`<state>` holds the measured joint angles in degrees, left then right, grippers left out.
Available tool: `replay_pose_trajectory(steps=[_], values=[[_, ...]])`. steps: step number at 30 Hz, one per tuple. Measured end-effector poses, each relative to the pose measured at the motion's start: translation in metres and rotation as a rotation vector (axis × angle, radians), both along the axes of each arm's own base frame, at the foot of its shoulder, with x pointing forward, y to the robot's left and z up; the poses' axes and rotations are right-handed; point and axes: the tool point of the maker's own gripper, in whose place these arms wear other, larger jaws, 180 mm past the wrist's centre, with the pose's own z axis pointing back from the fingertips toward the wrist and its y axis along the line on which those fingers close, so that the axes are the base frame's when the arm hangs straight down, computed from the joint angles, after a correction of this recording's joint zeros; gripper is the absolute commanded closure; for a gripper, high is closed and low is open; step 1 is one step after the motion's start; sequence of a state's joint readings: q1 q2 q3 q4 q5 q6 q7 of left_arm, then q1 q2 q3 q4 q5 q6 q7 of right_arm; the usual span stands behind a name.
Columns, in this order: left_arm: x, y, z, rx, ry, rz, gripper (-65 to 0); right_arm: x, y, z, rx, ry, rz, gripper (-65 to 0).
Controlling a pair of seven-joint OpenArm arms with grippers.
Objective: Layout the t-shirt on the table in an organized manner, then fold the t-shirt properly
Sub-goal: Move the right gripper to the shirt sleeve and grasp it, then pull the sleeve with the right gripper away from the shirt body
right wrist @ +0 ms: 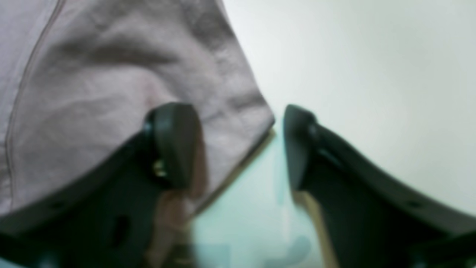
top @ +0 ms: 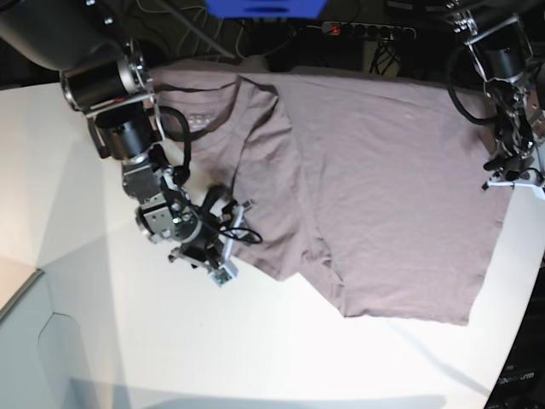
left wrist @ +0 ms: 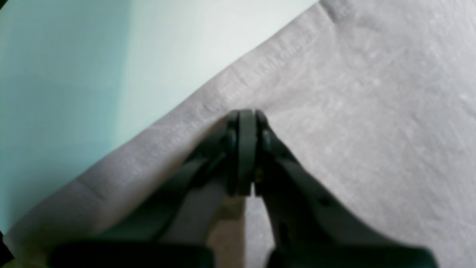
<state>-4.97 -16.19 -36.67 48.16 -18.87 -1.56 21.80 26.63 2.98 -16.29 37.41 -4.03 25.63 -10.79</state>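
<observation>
Dusty mauve-brown short-sleeved t-shirt (top: pixel 383 196) of thin plain fabric: spread across the far and right part of the glossy white tabletop (top: pixel 102 341), mostly flat, one sleeve (top: pixel 264 213) folded over the body on the base view's left, with soft wrinkles there. Bottom hem lies toward the view's right edge.

Surface: table smooth, reflective, curved near edge; a pale panel (top: pixel 21 298) sits at its lower left corner. Beyond the far edge, dark clutter: cables, a power strip (top: pixel 366 31) with a red light, a blue object (top: pixel 264 8) at top centre.

Right gripper (right wrist: pixel 238 145): dark jaws spread apart. Right wrist view shows one finger (right wrist: pixel 174 141) over the fabric and the other over bare table, the sleeve's corner (right wrist: pixel 269 121) lying between them; nothing pinched. In the base view this arm (top: pixel 128 128) reaches down to the sleeve's edge, but the jaws are too small to read there.

Left gripper (left wrist: pixel 247 115): jaws pressed together, tips resting on or just above the cloth beside a stitched hem (left wrist: pixel 260 70); whether any fabric is caught between them cannot be told. Only the left wrist view shows this; the base view gives merely the arm (top: pixel 507 128) at the shirt's right edge.

Both wrist views are blurred.
</observation>
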Motion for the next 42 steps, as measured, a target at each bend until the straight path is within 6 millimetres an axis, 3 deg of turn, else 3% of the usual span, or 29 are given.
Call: replay_pose_trajectory(steps=[5,6,10,13,18,24,26,29,32,35,39,42], values=[[0.0,0.0,0.0,0.0,0.0,0.0,0.0,-0.005,0.007,0.0,0.021,0.014,0.035,-1.9],[0.0,0.0,0.0,0.0,0.0,0.0,0.0,-0.006,0.008,0.0,0.026,0.017,0.047,0.0],[0.0,0.0,0.0,0.0,0.001,0.0,0.0,0.001,0.006,0.005,0.002,0.019,0.058,0.0],[0.0,0.0,0.0,0.0,0.0,0.0,0.0,0.023,-0.005,0.023,-0.013,-0.027,0.053,0.0],[-0.001,0.0,-0.001,0.0,0.002,0.0,0.0,0.077,-0.03,0.078,-0.056,-0.15,0.035,0.0],[-0.001,0.0,-0.001,0.0,0.001,0.0,0.0,0.123,-0.029,0.142,-0.062,-0.28,0.037,0.0],[-0.001,0.0,-0.001,0.0,0.001,0.0,0.0,0.13,-0.03,0.151,-0.099,-0.306,0.051,0.0],[-0.001,0.0,-0.001,0.001,0.001,0.0,0.0,0.135,-0.032,0.147,-0.12,-0.33,0.073,0.0],[-0.001,0.0,0.0,0.0,0.0,-0.001,0.0,0.127,-0.04,0.122,-0.147,-0.304,0.093,-6.9],[-0.001,0.0,-0.001,0.001,0.002,0.0,0.0,0.12,-0.051,0.101,-0.163,-0.277,0.065,-19.0],[-0.001,0.0,-0.001,0.0,0.001,0.0,0.0,0.133,-0.069,0.109,-0.189,-0.367,-0.035,-35.0],[-0.001,0.0,-0.001,0.001,0.001,0.0,0.0,0.141,-0.078,0.118,-0.203,-0.406,-0.092,-41.4]])
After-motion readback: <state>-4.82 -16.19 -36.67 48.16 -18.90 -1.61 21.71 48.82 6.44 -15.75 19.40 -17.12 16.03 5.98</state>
